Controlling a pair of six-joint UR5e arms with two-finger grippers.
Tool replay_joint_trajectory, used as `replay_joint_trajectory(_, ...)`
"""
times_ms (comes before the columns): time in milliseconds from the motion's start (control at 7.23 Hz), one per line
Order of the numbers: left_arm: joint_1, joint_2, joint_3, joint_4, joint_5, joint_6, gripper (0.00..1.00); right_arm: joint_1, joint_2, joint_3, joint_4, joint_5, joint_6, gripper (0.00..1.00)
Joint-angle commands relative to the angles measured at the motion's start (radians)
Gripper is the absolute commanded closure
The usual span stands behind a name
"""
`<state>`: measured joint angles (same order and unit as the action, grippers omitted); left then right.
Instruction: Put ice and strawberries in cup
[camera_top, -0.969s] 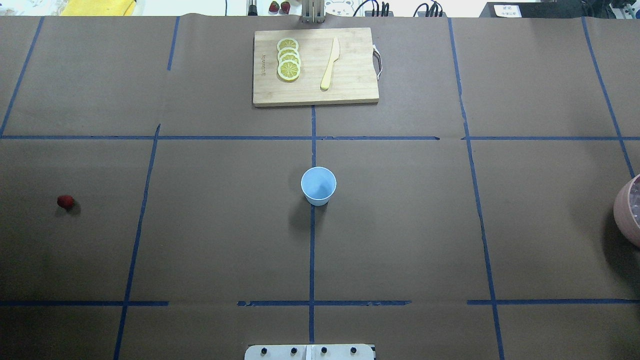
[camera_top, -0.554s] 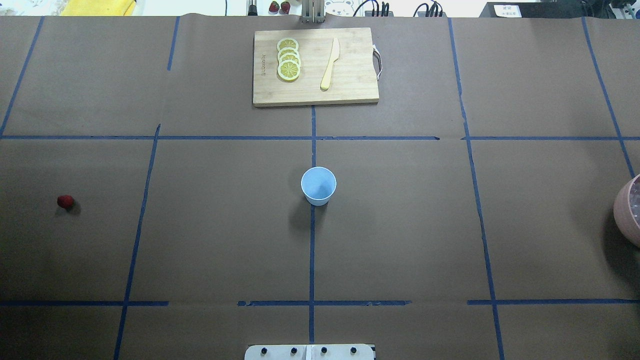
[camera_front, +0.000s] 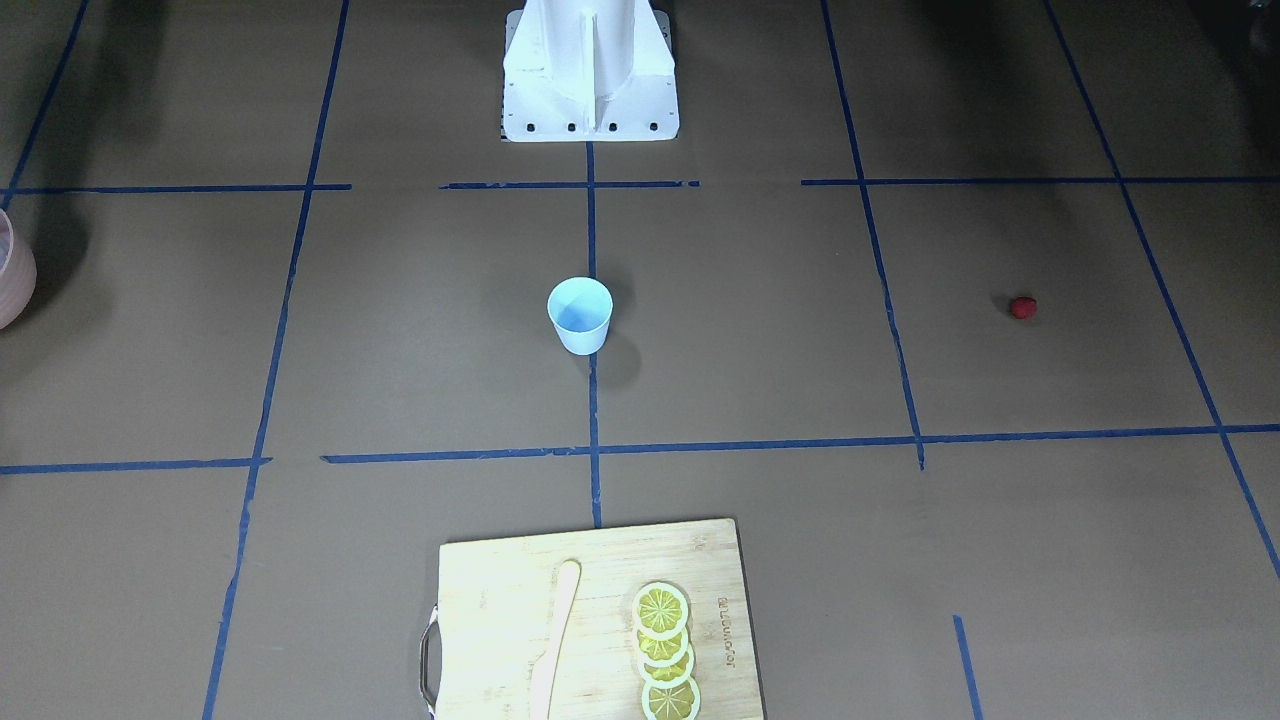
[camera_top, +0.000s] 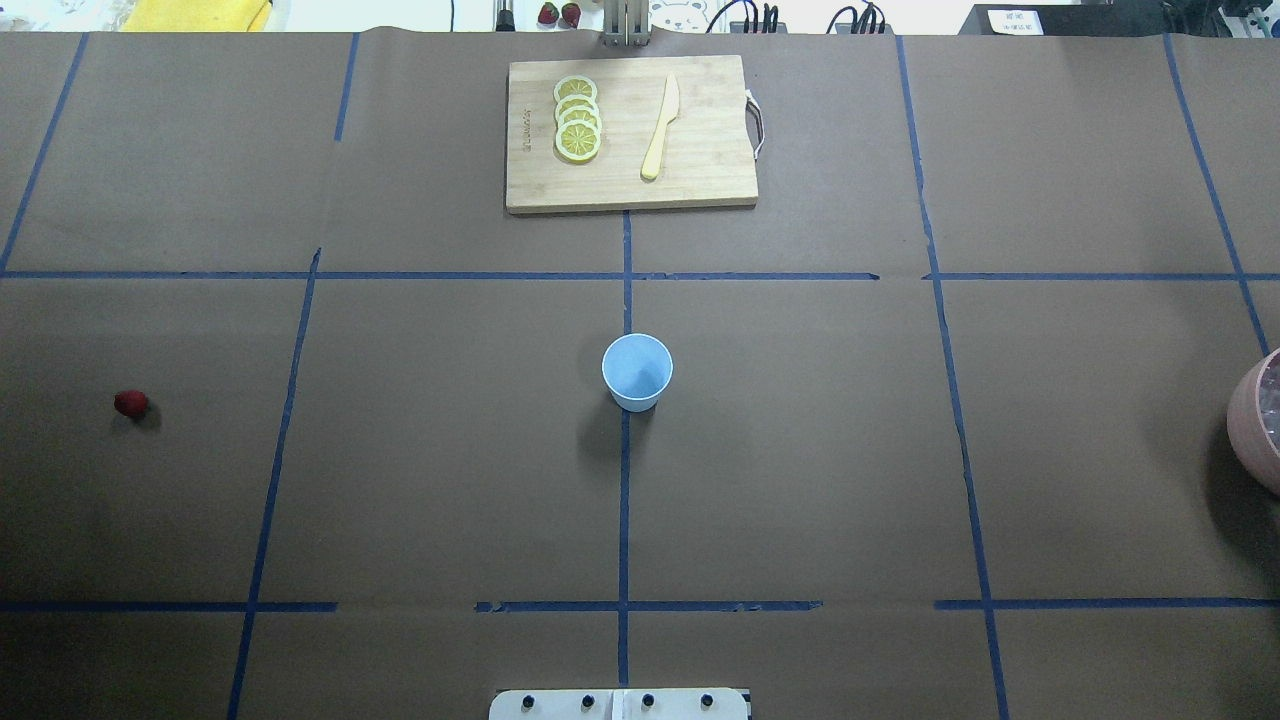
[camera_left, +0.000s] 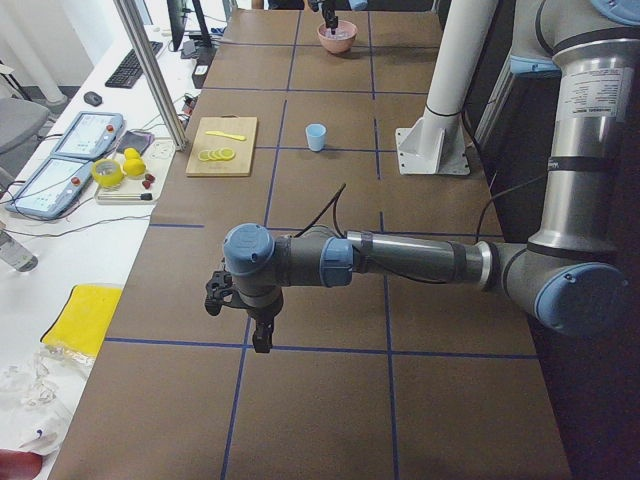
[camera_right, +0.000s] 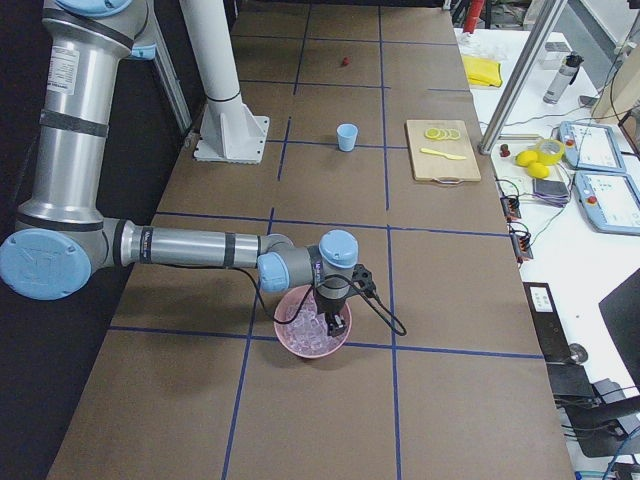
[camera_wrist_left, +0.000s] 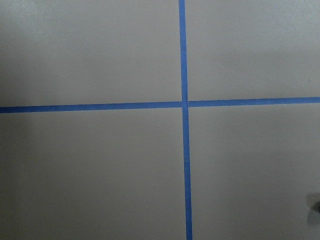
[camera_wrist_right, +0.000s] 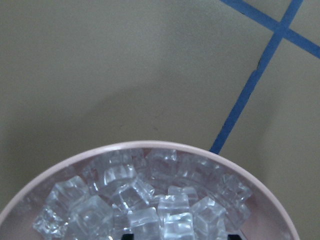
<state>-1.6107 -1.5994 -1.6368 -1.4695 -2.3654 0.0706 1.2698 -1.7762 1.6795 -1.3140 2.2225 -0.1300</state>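
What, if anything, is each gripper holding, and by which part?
The strawberry and cup sit free. The left gripper shows nothing held. The right gripper is over the ice in the pink bowl; any hold cannot be told.

A brown worktop (camera_top: 400, 450) is marked into a grid by blue tape lines (camera_top: 624, 500). A pale blue cup (camera_top: 637, 372) stands upright at its centre, on a tape line, and looks empty. A small red strawberry (camera_top: 130, 403) lies alone far out on the robot's left. At the far edge, a wooden cutting board (camera_top: 700, 180) carries overlapping lemon slices (camera_top: 577, 118) and a pale knife (camera_top: 660, 128). A pinkish bowl (camera_top: 1250, 420) is cropped by the right edge.
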Motion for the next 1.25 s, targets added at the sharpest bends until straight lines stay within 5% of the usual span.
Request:
replay_joint_trajectory(0,0.0,-0.001,0.002,0.0,0.0,0.0,0.0,0.0,-0.003,0.0,-0.001,0.003,0.001,0.3)
replay_joint_trajectory(415,0.0,-0.001,-0.002,0.0,0.0,0.0,0.0,0.0,-0.003,0.0,-0.001,0.003,0.001,0.36)
replay_joint_trajectory(830,0.0,-0.005,-0.002,0.002,0.0,0.0,0.0,-0.001,-0.003,0.0,-0.001,-0.001,0.0,0.54)
replay_joint_trajectory(1107,0.0,-0.005,-0.002,0.002,-0.002,0.0,0.0,0.0,-0.005,-0.001,-0.001,-0.003,-0.014,0.88)
